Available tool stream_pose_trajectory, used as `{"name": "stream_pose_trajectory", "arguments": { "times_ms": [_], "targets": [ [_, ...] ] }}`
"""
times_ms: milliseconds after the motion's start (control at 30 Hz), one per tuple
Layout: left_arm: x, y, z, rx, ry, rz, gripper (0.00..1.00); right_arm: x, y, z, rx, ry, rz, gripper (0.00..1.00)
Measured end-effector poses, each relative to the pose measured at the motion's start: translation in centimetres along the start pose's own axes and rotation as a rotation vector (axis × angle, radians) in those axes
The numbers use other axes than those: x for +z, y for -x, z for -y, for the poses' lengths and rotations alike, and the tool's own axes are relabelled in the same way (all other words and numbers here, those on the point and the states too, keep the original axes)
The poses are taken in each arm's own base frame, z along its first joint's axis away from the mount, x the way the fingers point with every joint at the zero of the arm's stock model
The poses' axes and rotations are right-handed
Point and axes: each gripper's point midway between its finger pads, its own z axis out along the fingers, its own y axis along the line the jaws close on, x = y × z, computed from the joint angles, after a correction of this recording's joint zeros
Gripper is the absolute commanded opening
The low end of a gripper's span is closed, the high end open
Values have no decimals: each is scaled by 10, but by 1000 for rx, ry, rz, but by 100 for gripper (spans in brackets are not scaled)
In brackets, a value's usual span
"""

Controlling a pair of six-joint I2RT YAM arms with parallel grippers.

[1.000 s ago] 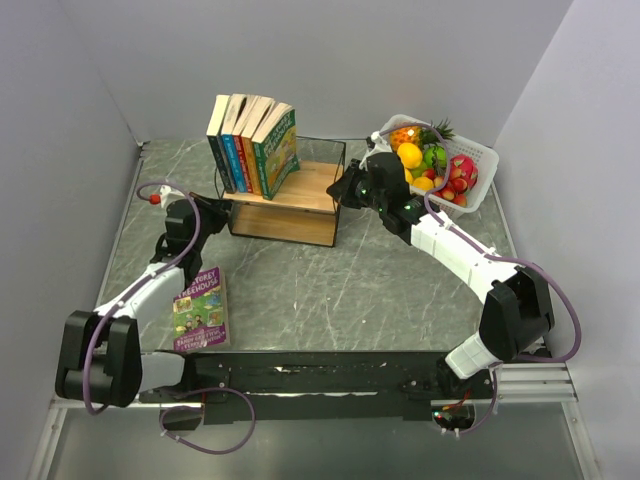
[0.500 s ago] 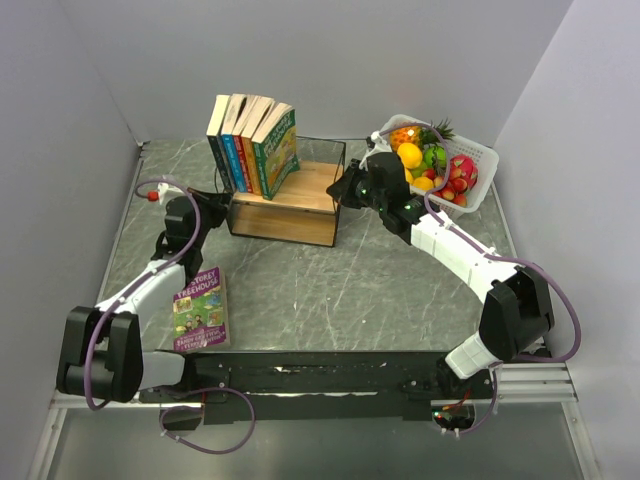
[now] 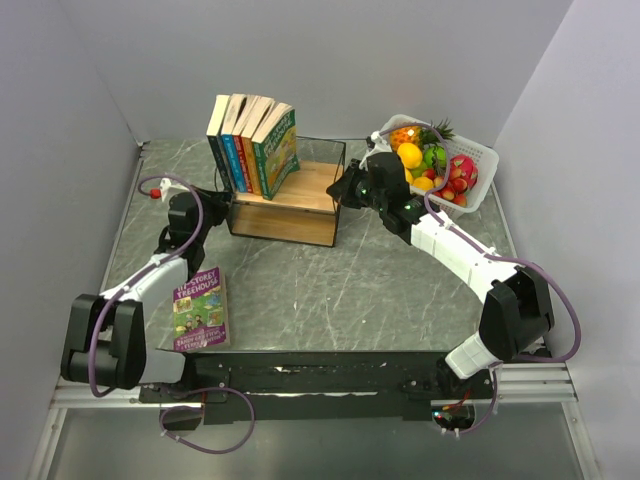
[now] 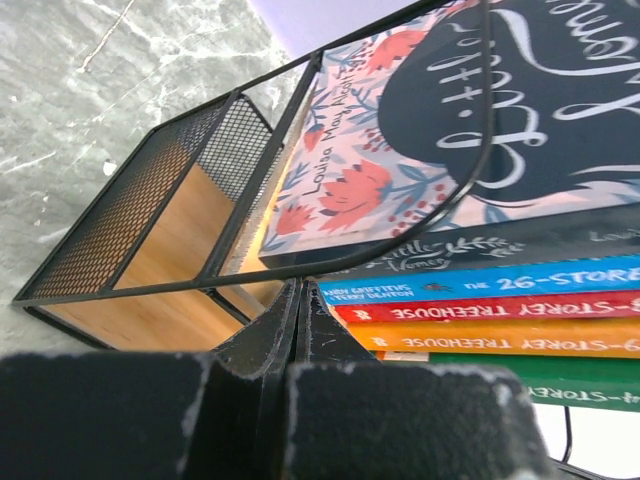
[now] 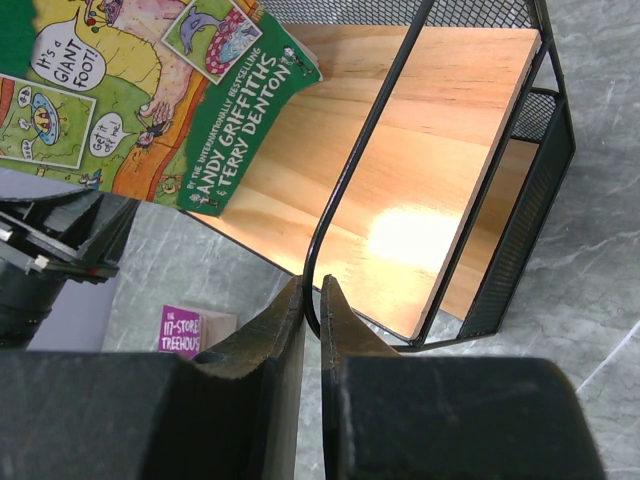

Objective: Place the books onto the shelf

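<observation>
At 12 o'clock on the table (image 3: 330, 290), a little left of the middle: shelf (image 3: 300, 190), with row of books (image 3: 252, 140) standing on its left end. At 2 o'clock, just right of the shelf: fruit basket (image 3: 484, 175). At 8 o'clock, well apart: one book (image 3: 201, 308), flat on the table.

The left arm (image 3: 140, 290) lies low along the left side, angled forward from its base, with the wrist turned to the right; the left gripper (image 3: 218, 198) has its fingers pressed together, holding nothing; the right arm (image 3: 450, 250) runs forward and leftward in a long diagonal, elbow bent above its base; the right gripper (image 3: 341, 190) is pinched on the thin wire frame of the shelf (image 3: 305, 185).
</observation>
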Motion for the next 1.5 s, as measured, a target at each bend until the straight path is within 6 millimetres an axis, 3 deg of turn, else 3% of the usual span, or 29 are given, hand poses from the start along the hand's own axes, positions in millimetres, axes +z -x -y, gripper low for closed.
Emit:
{"name": "stream_pose_trajectory", "arguments": {
  "times_ms": [1500],
  "targets": [
    [11, 1, 0, 0, 7, -7, 1, 1, -1, -1, -3, 6, -4, 0]
  ]
}}
